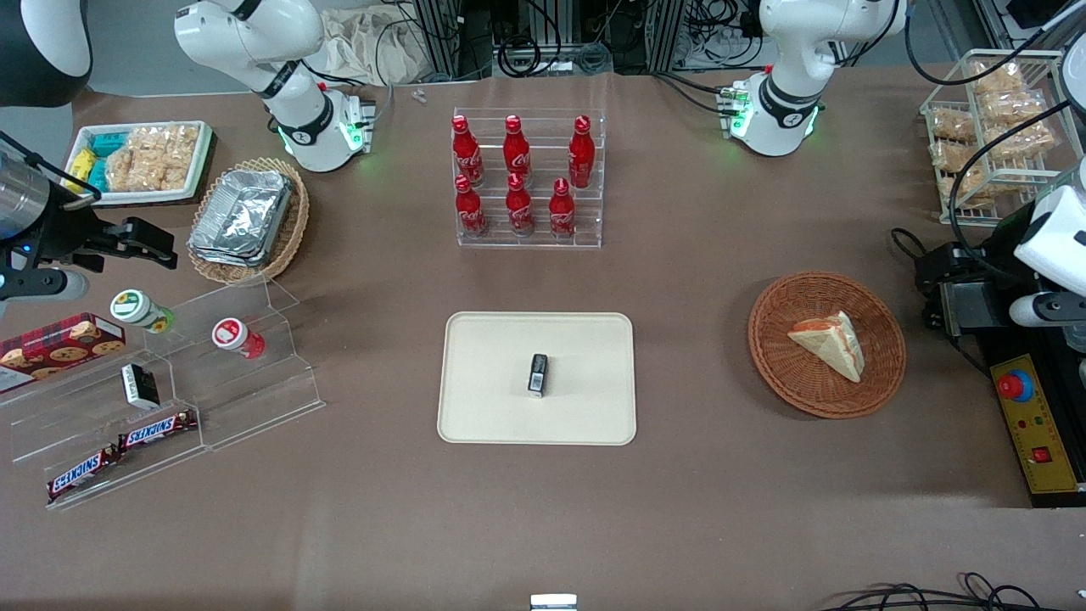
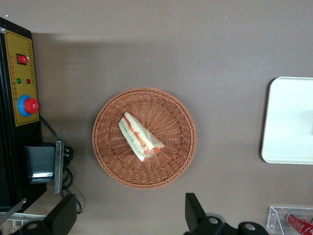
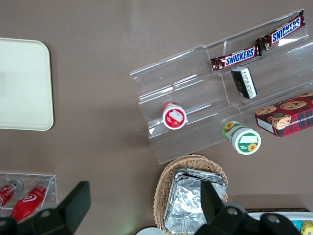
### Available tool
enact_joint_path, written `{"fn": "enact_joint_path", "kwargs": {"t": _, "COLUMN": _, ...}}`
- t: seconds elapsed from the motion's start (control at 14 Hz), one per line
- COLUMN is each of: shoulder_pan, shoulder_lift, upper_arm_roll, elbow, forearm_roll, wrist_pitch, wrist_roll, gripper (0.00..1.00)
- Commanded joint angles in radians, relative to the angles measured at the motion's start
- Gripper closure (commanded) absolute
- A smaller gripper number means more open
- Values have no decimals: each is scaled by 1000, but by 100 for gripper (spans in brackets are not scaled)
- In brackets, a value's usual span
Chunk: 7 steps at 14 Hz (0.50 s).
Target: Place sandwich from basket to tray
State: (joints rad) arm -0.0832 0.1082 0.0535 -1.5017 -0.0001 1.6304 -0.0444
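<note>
The tool [image 2: 124, 215] hangs high above the counter [image 1: 679, 509] with its two fingers [image 2: 193, 210] spread wide apart, gripping nothing. Directly below it sits the basket [image 2: 145, 138], and the sandwich [image 2: 140, 136] lies in the basket's middle — a pale wedge with its red-orange and green filling showing along the cut edge. Nothing of the tool touches either one. Well off to one side of the tool, toward the parked arm's end of the counter, lies the tray [image 1: 536, 378]; a small dark packet [image 1: 538, 375] rests near its centre. Farther from the front camera than the tray — and well apart from the tool — a clear rack holds red bottles [image 1: 519, 174].
</note>
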Motion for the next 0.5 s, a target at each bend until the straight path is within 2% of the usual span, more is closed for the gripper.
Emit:
{"fn": "enact_joint_path", "kwargs": {"t": 0.0, "shoulder_pan": 6, "shoulder_lift": -15, "upper_arm_roll": -1, "elbow": -11, "forearm_roll": -3, "wrist_pitch": -11, "wrist_roll": -18, "gripper": 0}}
{"fn": "enact_joint_path", "kwargs": {"t": 0.43, "shoulder_pan": 6, "shoulder_lift": -22, "upper_arm_roll": -1, "elbow": -20, "forearm_roll": 2, "wrist_pitch": -14, "wrist_roll": -22, "gripper": 0}}
